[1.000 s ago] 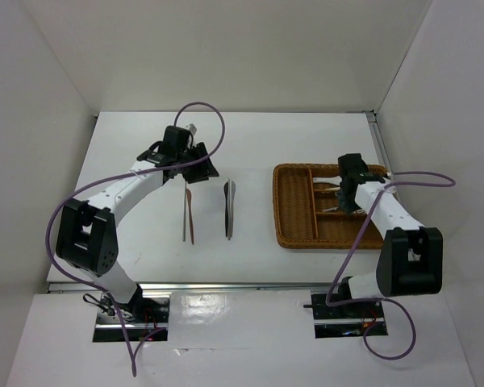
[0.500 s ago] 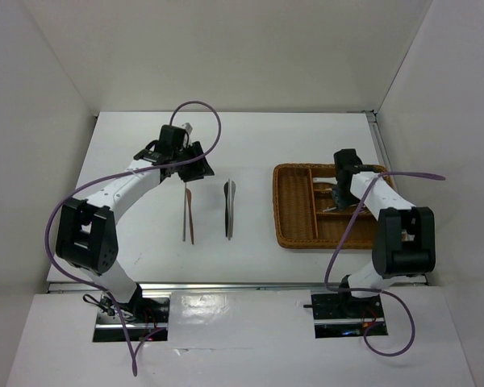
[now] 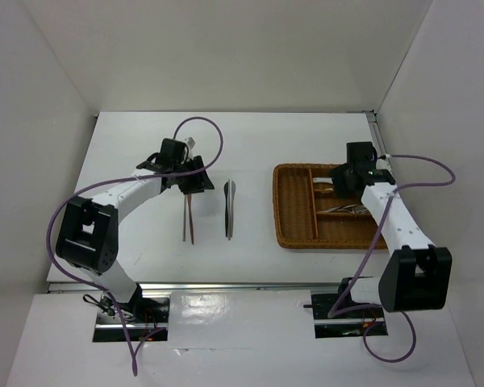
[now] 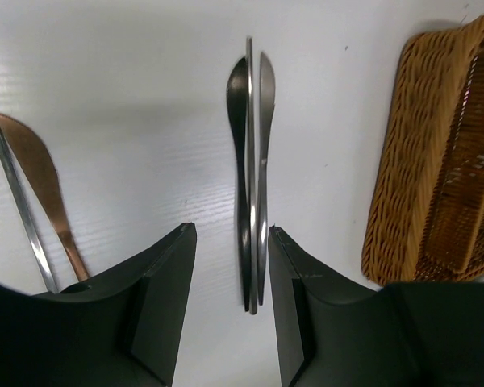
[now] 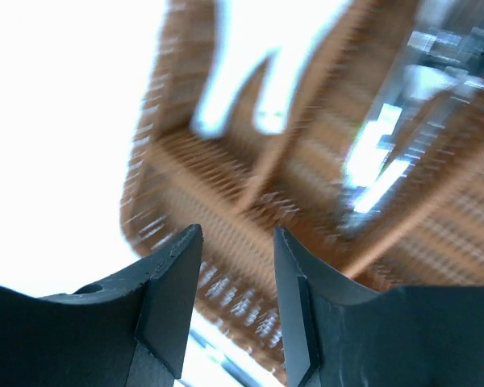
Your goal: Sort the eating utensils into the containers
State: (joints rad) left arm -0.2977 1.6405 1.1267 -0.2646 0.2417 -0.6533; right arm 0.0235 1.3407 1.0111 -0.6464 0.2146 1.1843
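Note:
A bundle of slim silver utensils [image 4: 252, 185] lies lengthwise on the white table; from above it shows as the silver utensils [image 3: 229, 208]. My left gripper [image 4: 231, 232] hovers open by their far ends, nothing between its fingers, and stands at the far end of the table's utensils [image 3: 188, 179]. Left of them lie a copper-coloured knife [image 4: 34, 165] and a thin silver piece [image 4: 12, 189]. The wicker tray [image 3: 281, 205] holds several utensils [image 3: 344, 210]. My right gripper [image 5: 236, 231] is open and empty above the blurred tray [image 5: 226, 193], over its far part [image 3: 343, 179].
White walls close in the table on three sides. The tray sits at the right, its near rim [image 3: 323, 242] set back from the table's front edge. Purple cables loop above both arms.
My right gripper has opened and swung back over the tray's far part. My left gripper has shifted slightly nearer, toward the silver utensils.

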